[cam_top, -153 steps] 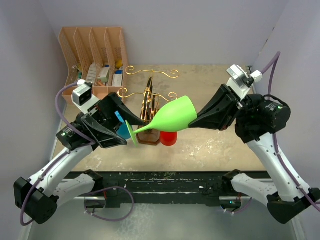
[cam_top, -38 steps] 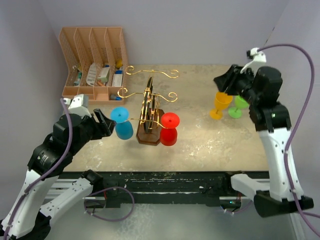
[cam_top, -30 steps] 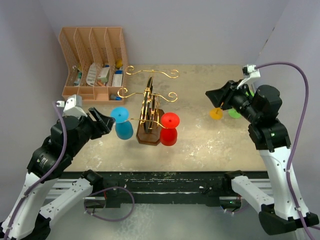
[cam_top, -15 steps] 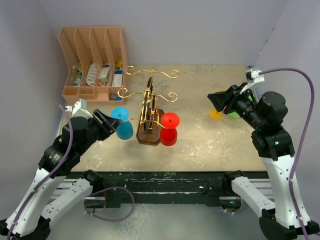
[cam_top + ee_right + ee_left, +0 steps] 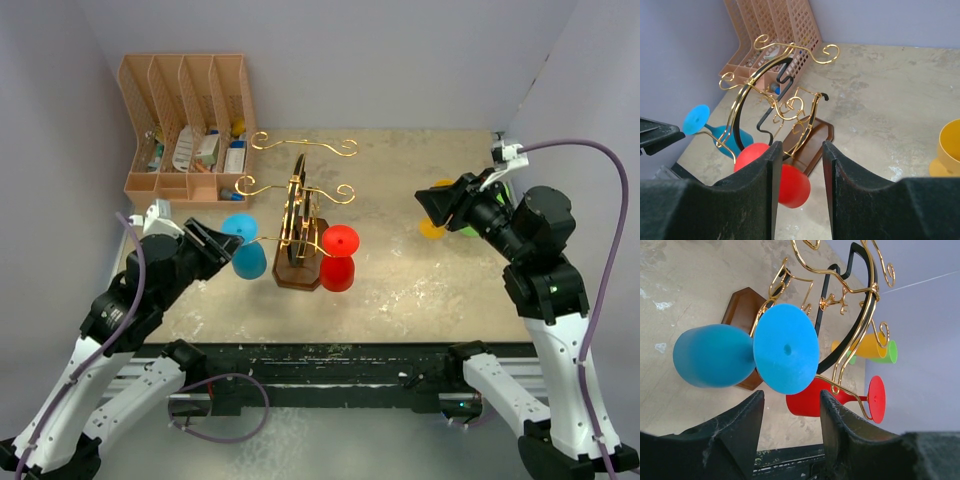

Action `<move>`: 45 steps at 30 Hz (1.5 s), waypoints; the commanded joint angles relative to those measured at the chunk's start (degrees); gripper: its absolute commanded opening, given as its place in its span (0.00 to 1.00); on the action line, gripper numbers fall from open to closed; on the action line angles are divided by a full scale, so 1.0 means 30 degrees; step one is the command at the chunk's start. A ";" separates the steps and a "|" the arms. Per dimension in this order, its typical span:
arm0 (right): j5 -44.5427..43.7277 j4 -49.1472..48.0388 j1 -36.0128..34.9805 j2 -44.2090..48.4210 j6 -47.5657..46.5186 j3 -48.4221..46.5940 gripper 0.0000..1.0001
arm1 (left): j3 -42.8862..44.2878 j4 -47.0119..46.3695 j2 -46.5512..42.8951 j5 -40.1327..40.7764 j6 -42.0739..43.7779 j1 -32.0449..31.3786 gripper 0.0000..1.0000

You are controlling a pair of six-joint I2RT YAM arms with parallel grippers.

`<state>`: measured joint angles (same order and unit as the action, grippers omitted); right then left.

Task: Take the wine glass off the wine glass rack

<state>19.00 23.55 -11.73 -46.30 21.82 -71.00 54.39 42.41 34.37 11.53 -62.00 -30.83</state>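
The wine glass rack (image 5: 298,213), gold wire arms on a dark brown base, stands mid-table. A blue wine glass (image 5: 243,247) hangs from its left arm and a red one (image 5: 338,257) from its right. My left gripper (image 5: 222,245) is open and empty just left of the blue glass. In the left wrist view the blue foot (image 5: 786,355) sits a little beyond the open left gripper (image 5: 790,415). My right gripper (image 5: 426,198) hovers open and empty at the right, facing the rack. The red bowl (image 5: 792,186) shows beyond the right gripper (image 5: 799,170).
An orange glass (image 5: 432,229) and a green glass (image 5: 468,228) stand on the table at the right, partly hidden behind the right arm. A peach slotted file organiser (image 5: 186,122) with small items sits at the back left. Grey walls close in both sides.
The left gripper crept closer to the blue glass and its jaws narrowed a little. The right gripper set the green glass down beside the orange one and turned toward the rack.
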 commanded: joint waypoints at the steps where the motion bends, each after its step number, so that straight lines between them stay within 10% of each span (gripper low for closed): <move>1: 0.0023 -0.0935 -0.0046 0.0165 -0.0302 0.0025 0.40 | -0.0173 -0.1353 0.0216 0.0502 -0.0182 -0.0034 0.51; 45: 0.0275 -0.1710 -0.0049 -0.0133 -0.0227 0.0318 0.40 | 0.1214 -0.1608 0.1401 0.1084 0.0222 -0.0036 0.48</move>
<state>19.05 20.95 -11.73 -47.55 21.45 -69.91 57.43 41.12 37.78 14.92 -61.80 -30.83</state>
